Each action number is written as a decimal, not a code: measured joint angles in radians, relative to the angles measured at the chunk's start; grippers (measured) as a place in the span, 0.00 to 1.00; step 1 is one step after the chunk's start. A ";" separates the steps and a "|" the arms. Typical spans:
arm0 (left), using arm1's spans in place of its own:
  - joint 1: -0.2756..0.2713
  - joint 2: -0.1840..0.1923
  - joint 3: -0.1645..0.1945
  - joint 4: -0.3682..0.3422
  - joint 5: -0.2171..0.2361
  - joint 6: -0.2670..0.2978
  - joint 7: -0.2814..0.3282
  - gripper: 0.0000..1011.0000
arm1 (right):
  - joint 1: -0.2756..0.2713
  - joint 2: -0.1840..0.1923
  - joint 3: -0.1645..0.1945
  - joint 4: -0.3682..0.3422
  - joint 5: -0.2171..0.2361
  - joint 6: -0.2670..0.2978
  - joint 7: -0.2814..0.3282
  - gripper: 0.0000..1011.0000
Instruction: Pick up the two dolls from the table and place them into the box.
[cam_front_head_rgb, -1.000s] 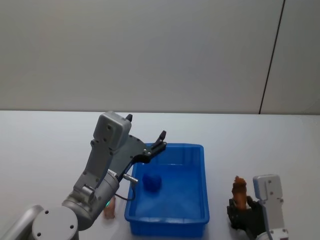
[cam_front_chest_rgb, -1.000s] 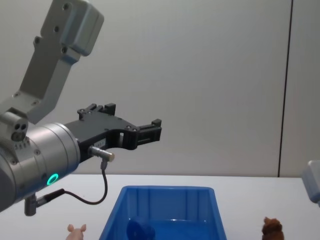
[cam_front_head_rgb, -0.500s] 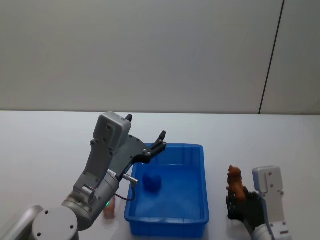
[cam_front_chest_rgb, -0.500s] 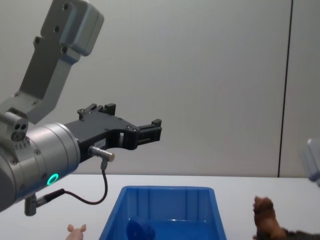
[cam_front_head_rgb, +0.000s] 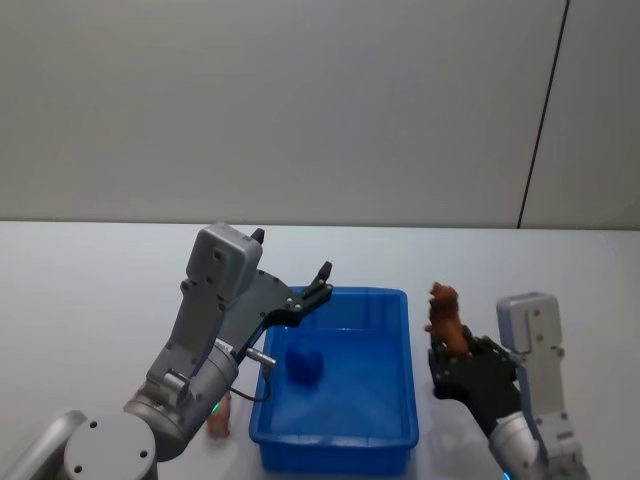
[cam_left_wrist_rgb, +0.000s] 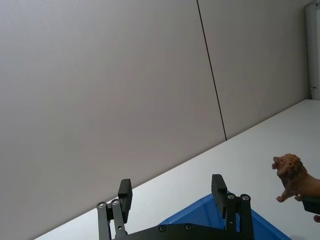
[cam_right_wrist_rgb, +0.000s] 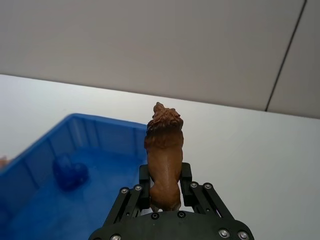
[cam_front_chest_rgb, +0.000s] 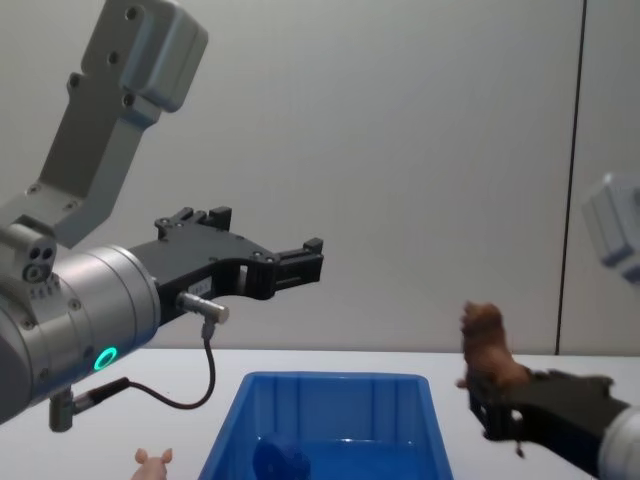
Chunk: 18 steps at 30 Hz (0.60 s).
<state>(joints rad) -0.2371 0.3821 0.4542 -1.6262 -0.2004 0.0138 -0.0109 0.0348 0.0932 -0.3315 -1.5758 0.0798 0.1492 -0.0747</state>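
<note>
1. Right claw (cam_front_head_rgb: 452, 348): pinches the hindquarters of the brown lion doll (cam_front_head_rgb: 443, 312) between its fingers. The doll is upright, head uppermost, lifted clear of the surface (cam_front_head_rgb: 90, 290).
2. Its arm rises from the near right edge of the surface, wrist angled forward and leftward. The doll hangs just beside the right rim of the box (cam_front_head_rgb: 408, 352).
3. Left claw (cam_front_head_rgb: 292, 254): spread and empty, held high over the box's far left corner, with the elbow raised and the forearm reaching forward.
4. Pink pig doll (cam_front_head_rgb: 218, 419): stands on the surface close to its near edge, just beside the box's left wall.
5. Dark blue round thing (cam_front_head_rgb: 304, 364): lies inside the box, in its left half.
</note>
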 joint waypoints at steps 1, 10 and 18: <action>0.000 0.000 0.000 0.000 0.000 0.000 0.000 0.99 | 0.002 -0.001 -0.001 -0.002 0.000 -0.001 0.009 0.33; 0.000 0.000 0.000 0.000 0.000 0.000 0.000 0.99 | 0.039 -0.031 -0.017 0.002 0.003 0.007 0.108 0.33; 0.000 0.000 0.000 0.000 0.000 0.000 0.000 0.99 | 0.087 -0.072 -0.036 0.069 0.003 0.023 0.172 0.42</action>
<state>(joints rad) -0.2371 0.3821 0.4542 -1.6262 -0.2004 0.0138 -0.0110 0.1220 0.0214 -0.3676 -1.5072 0.0829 0.1722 0.0971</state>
